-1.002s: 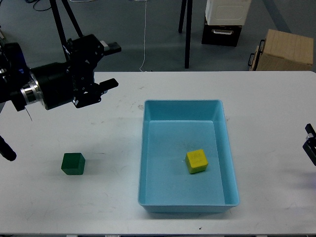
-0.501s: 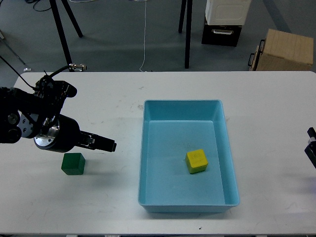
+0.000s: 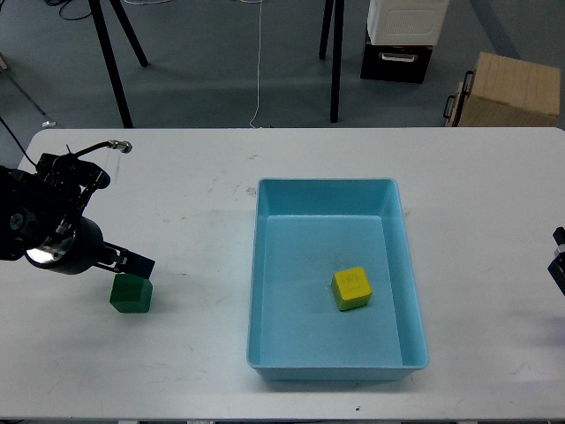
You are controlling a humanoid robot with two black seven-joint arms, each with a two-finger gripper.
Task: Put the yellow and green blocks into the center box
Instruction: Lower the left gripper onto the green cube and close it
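A green block [image 3: 131, 294] sits on the white table at the left, outside the box. A yellow block [image 3: 351, 288] lies inside the light blue box [image 3: 325, 183] at the table's centre, right of its middle. My left gripper [image 3: 132, 263] is low over the table, right at the green block's top back edge. Only one dark finger shows, so I cannot tell whether it is open or shut. It holds nothing that I can see. A small black part of my right gripper [image 3: 558, 261] shows at the right edge, far from both blocks.
The white table [image 3: 212, 353] spans the view, its far edge near the top. Beyond it on the floor stand a wooden cabinet [image 3: 508, 88], a black and white case [image 3: 402, 40] and black stand legs [image 3: 334, 62].
My left arm has swung down and to the left, from high over the table's back left to just above the green block. Both blocks and the box have not moved.
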